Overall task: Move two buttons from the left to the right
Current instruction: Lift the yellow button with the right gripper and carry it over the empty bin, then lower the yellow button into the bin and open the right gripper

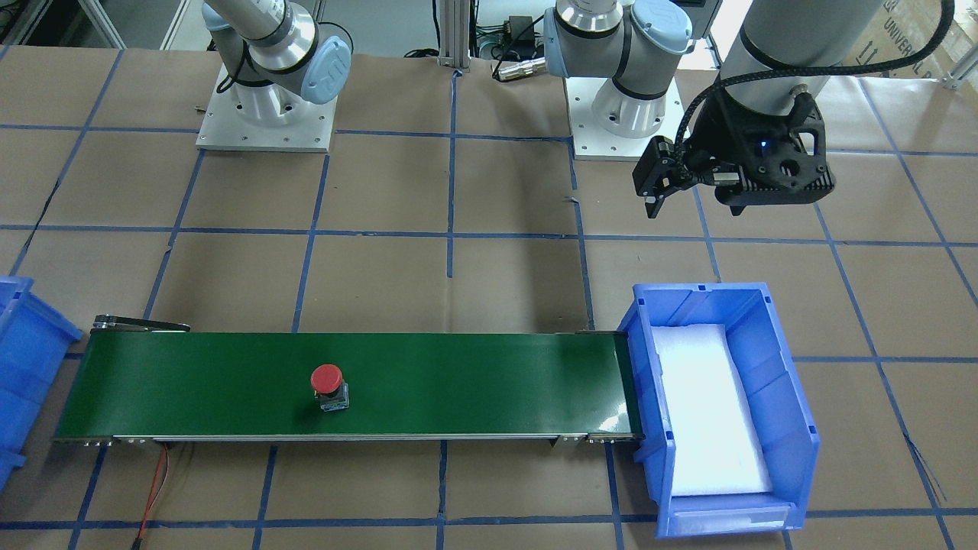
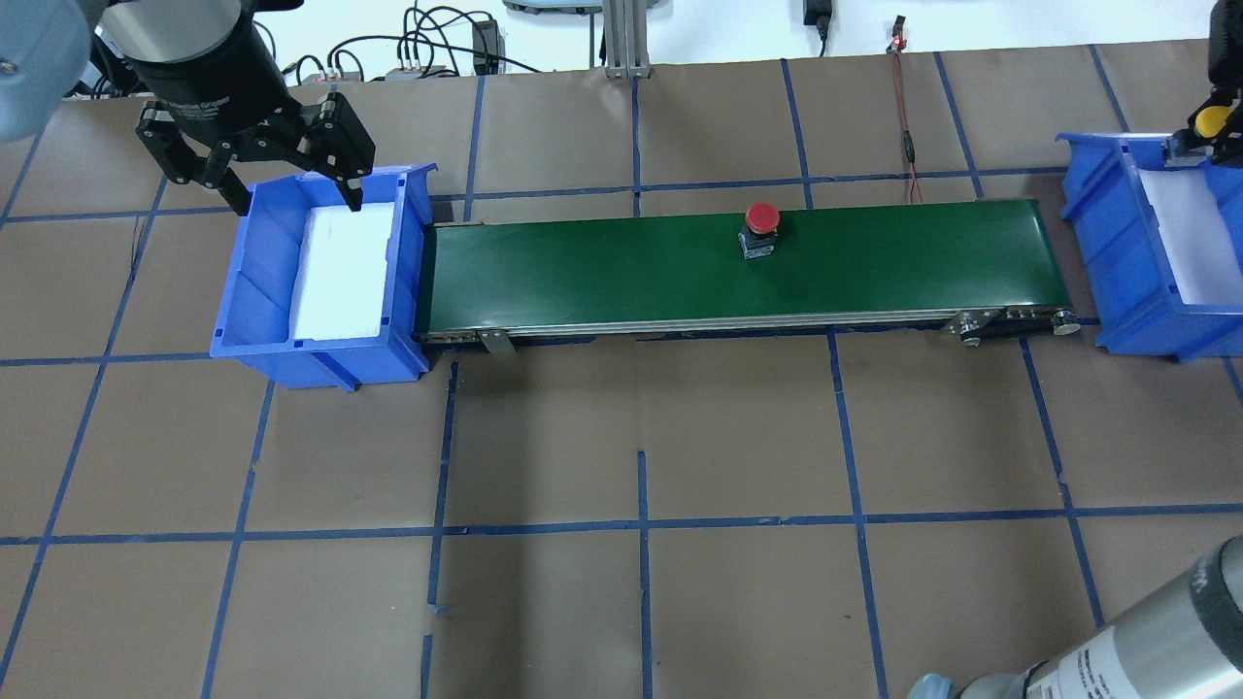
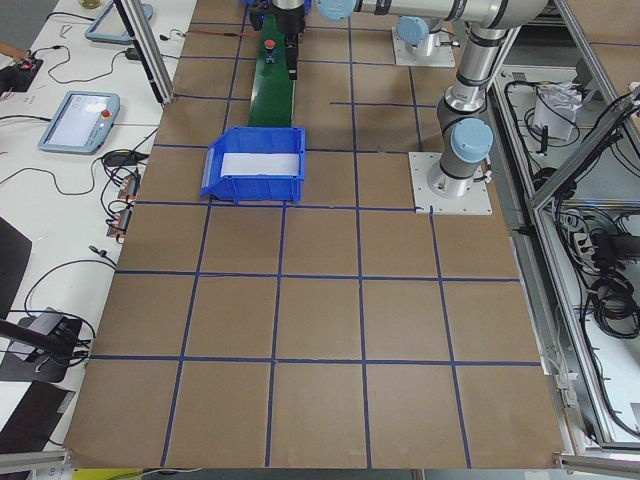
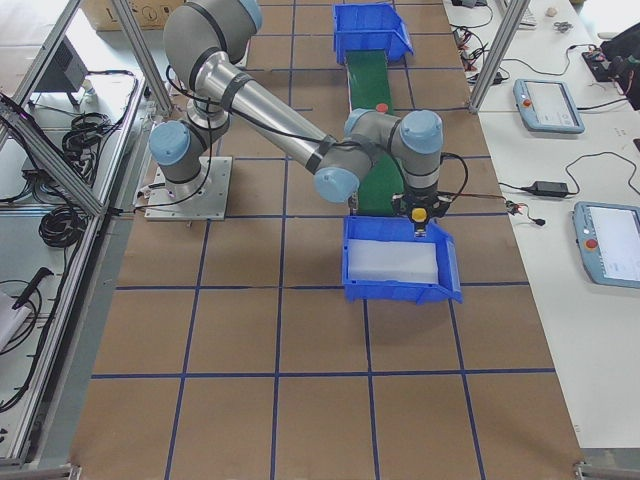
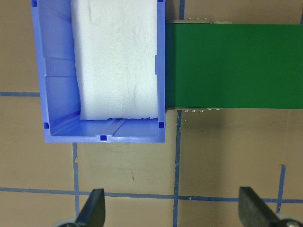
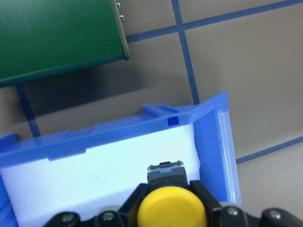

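Clamping the yellow button [image 6: 173, 213] by its base, the right gripper [image 6: 171, 201] has its fingers tight on both sides under the cap, over the white foam [image 6: 94, 179] of the right bin [image 6: 208, 123], close to one side wall.

Risks for you:
- Letting go from too high could make the btn bounce or tip on the foam; so near the wall it may clip the rim.
- Red button [image 2: 761, 218] sits cap up mid conveyor belt [image 2: 631, 272], w/ a gap btwn belt end and right bin. If the belt runs, it could drop there.

Left gripper [image 5: 173, 210] hangs w/ fingers wide apart, holding nothing, just beyond the left bin [image 5: 102, 137].

Hard to tell: height above the foam, pad contact under the cap, belt motion. Overhead view crops the right gripper; front view misses it
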You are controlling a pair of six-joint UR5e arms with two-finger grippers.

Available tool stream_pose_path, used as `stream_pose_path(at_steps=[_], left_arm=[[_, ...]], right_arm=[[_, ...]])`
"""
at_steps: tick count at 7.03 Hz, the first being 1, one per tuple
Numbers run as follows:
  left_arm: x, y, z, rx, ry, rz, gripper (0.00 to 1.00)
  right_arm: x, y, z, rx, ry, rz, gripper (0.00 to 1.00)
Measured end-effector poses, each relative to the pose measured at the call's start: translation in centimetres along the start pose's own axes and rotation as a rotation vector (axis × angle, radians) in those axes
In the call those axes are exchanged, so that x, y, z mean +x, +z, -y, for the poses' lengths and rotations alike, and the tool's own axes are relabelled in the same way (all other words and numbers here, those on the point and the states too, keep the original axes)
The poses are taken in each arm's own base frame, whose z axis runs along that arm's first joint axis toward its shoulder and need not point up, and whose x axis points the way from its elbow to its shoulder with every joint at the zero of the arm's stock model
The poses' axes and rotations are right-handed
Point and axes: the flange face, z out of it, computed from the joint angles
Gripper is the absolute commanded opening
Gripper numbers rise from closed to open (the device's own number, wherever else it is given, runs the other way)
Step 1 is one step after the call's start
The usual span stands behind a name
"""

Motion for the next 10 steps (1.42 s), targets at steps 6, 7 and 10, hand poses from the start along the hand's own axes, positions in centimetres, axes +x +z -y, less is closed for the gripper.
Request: stream_pose_path(at_steps=[6,7,10], left_arm=[[0.0,0.0,0.0,0.001,-0.001,-0.003,1.0],[0.0,-0.1,0.0,0.001,-0.001,-0.003,1.0],[0.0,0.0,-0.1,0.0,-0.001,-0.003,1.0]], right_arm=[[-2.3,10.1,-7.7,0.068,0.092,0.158,1.0],[-2.4,9.8,-7.7,0.069,0.094,0.175,1.0],[-1.5,2.8,-2.9,0.003,0.021,0.122,1.0]])
